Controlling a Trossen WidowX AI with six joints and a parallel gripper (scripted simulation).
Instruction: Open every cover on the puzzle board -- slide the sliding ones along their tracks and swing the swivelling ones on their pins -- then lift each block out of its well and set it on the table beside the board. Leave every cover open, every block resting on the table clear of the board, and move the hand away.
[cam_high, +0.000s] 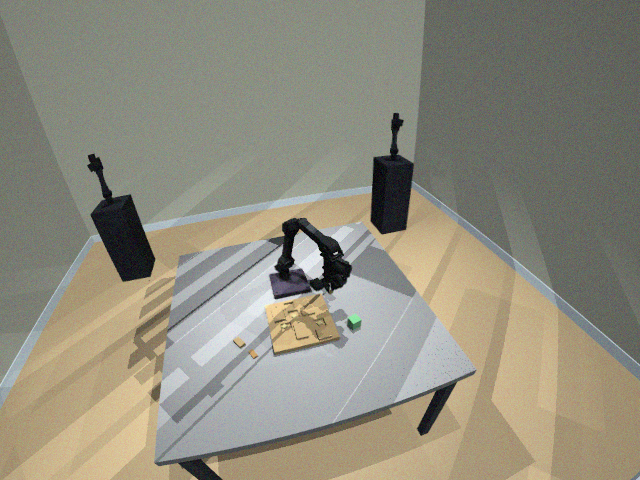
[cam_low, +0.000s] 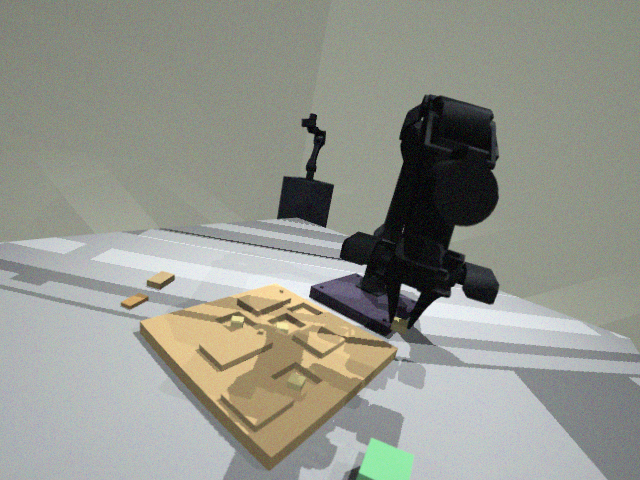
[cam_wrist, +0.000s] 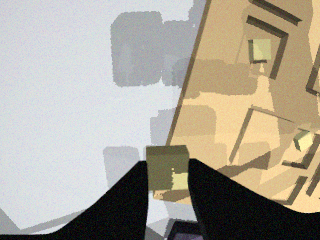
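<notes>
The tan puzzle board (cam_high: 281, 341) (cam_low: 170, 328) (cam_wrist: 214, 94) lies in the middle of the table. Several covers, such as one (cam_low: 235, 348) near the board's left side, stand off their wells. Small olive blocks sit in three open wells (cam_low: 237, 321) (cam_low: 282, 326) (cam_low: 296, 381), and two of them show in the wrist view (cam_wrist: 260, 48) (cam_wrist: 303, 140). My gripper (cam_high: 329, 290) (cam_low: 400, 322) (cam_wrist: 167, 167) is shut on an olive block (cam_low: 398, 324) (cam_wrist: 167, 168). It holds the block low over the table, just off the board's far corner and next to the arm's purple base plate (cam_low: 351, 299).
A green cube (cam_high: 354, 321) (cam_low: 385, 461) stands on the table right of the board. Two flat tan pieces (cam_high: 238, 342) (cam_high: 253, 353) lie on the table left of the board; they also show in the exterior view (cam_low: 160, 280) (cam_low: 134, 300).
</notes>
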